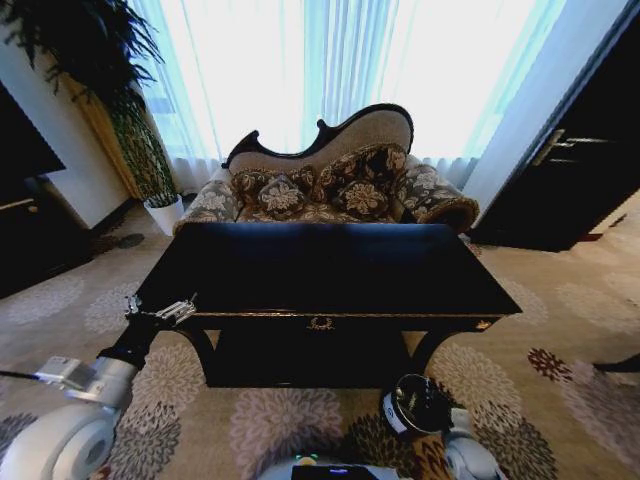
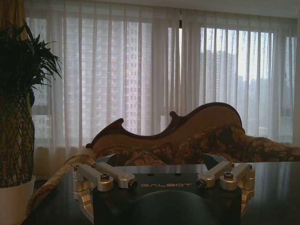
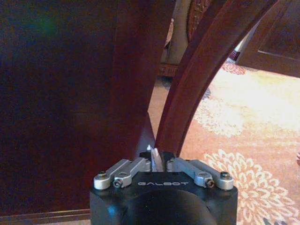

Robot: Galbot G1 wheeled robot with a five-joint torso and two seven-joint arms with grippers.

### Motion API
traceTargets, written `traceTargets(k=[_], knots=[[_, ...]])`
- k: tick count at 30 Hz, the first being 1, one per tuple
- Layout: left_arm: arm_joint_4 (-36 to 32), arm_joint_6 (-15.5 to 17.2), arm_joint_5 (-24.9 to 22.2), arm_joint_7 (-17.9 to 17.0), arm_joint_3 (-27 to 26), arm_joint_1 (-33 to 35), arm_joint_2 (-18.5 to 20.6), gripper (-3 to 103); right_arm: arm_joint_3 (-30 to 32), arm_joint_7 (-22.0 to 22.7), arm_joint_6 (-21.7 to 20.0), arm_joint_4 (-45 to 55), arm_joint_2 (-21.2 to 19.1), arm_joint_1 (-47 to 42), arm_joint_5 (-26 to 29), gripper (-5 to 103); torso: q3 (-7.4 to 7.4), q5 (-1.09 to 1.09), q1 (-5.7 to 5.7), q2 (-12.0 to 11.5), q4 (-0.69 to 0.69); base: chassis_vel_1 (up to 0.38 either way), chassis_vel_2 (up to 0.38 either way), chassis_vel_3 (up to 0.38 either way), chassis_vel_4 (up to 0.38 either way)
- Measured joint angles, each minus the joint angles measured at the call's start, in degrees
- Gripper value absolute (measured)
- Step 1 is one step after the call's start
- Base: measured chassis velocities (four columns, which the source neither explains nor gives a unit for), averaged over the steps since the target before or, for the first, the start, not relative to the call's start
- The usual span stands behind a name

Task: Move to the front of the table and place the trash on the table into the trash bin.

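1. A floral chaise sofa (image 1: 330,190) with dark curved trim stood by the sheer curtains (image 1: 330,60).
2. A tall plant (image 1: 110,90) sat in a white pot (image 1: 165,213).
3. Flower-patterned carpet (image 1: 560,330) covered the floor.

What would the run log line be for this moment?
base: facing table front | left gripper: open, at table's left front corner | right gripper: shut, low by table leg | trash bin: on carpet before table

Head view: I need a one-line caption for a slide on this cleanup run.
Robot facing the glossy black table, left gripper at its front-left corner, trash bin on the carpet below.
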Motion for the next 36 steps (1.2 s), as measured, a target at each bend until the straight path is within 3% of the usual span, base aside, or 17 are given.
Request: traceTargets(k=[5,9,11,15,16,17,21,23,36], knots=[[0.0,0.0,0.0,0.0,0.0,0.0,0.0,100,0.0,0.0,0.8,-0.5,-0.6,0.1,0.2,27,0.00,0.00,0.00,0.0,0.00,0.000,0.000,0.000,0.000],[0.0,0.0,0.0,0.0,0.0,0.0,0.0,100,0.2,0.1,1.2,-0.8,-1.5,0.1,1.0,48,0.00,0.00,0.00,0.0,0.00,0.000,0.000,0.000,0.000],[0.0,0.0,0.0,0.0,0.0,0.0,0.0,100,0.2,0.1,1.2,-0.8,-1.7,0.1,1.2,48,0.00,0.00,0.00,0.0,0.00,0.000,0.000,0.000,0.000],[0.0,0.0,0.0,0.0,0.0,0.0,0.0,100,0.4,0.1,1.3,0.4,-1.6,-0.9,1.7,70,0.00,-0.01,0.00,0.0,0.00,0.000,0.000,0.000,0.000],[0.0,0.0,0.0,0.0,0.0,0.0,0.0,100,0.4,0.1,1.3,0.4,-1.6,-0.9,1.7,70,0.00,-0.01,0.00,0.0,0.00,0.000,0.000,0.000,0.000],[0.0,0.0,0.0,0.0,0.0,0.0,0.0,100,0.5,0.1,1.3,1.2,-1.3,-1.4,1.8,70,0.00,-0.02,0.00,0.0,0.00,0.000,0.000,0.000,0.000],[0.0,0.0,0.0,0.0,0.0,0.0,0.0,100,1.0,-0.7,3.2,6.0,1.0,-3.7,4.0,91,0.00,-0.01,0.00,0.0,-0.01,0.000,0.000,0.000,0.000],[0.0,0.0,0.0,0.0,0.0,0.0,0.0,100,1.6,-1.1,3.8,8.3,2.0,-4.7,4.4,96,0.00,0.01,0.00,0.0,0.01,0.000,0.000,0.000,0.000],[0.0,0.0,0.0,0.0,0.0,0.0,0.0,100,12.5,-2.8,5.6,30.0,7.5,-15.4,6.0,100,0.00,-0.02,0.00,0.0,0.00,0.000,0.000,0.000,0.000]])
